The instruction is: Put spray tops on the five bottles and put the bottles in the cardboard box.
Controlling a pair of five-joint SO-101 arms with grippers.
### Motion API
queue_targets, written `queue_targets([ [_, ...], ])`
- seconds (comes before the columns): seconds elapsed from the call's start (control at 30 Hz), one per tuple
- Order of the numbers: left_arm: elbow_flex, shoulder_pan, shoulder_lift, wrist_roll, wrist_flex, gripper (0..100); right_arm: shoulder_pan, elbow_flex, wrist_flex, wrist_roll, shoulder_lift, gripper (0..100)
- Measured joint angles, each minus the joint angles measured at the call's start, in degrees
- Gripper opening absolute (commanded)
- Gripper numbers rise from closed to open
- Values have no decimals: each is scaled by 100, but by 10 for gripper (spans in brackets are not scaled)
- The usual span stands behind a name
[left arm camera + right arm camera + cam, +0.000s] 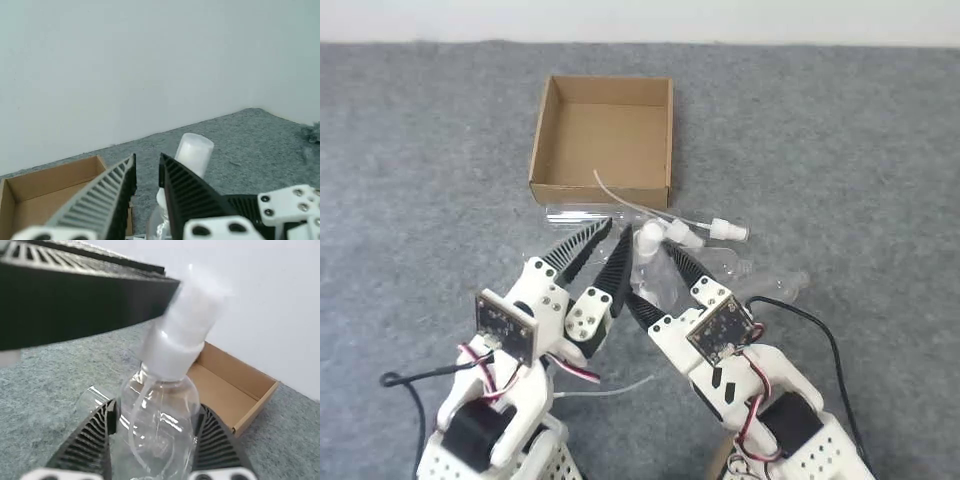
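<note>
My right gripper is shut on a clear plastic bottle, held upright in front of the cardboard box. A white spray top sits on the bottle's neck, its tube hanging inside. My left gripper is mostly shut right beside that top. One of its fingers lies against the top's side, and nothing sits between its jaws. The box is open and has nothing in it but the end of a thin tube.
Clear bottles lie on the grey carpet: one by the box front, two to the right. Loose spray tops with long tubes lie between them. Another thin tube lies between the arm bases.
</note>
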State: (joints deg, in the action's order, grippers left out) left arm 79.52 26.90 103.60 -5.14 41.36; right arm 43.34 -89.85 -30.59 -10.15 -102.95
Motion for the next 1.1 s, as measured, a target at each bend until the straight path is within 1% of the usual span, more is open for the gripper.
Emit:
queue_targets([
  [0.33, -26, 105, 0, 0, 53, 79, 0, -9, -9, 0, 0, 7],
  [0.43, -18, 105, 0, 0, 53, 79, -97, -9, -9, 0, 0, 7],
  [0.57, -9, 316, 0, 0, 105, 79, -229, -9, -9, 0, 9, 7],
  [0.7, 0, 475, 9, 220, 158, 79, -237, -18, -114, 0, 9, 7],
  [1.1, 18, 422, 9, 308, 211, 79, -237, -18, -211, 0, 9, 7],
])
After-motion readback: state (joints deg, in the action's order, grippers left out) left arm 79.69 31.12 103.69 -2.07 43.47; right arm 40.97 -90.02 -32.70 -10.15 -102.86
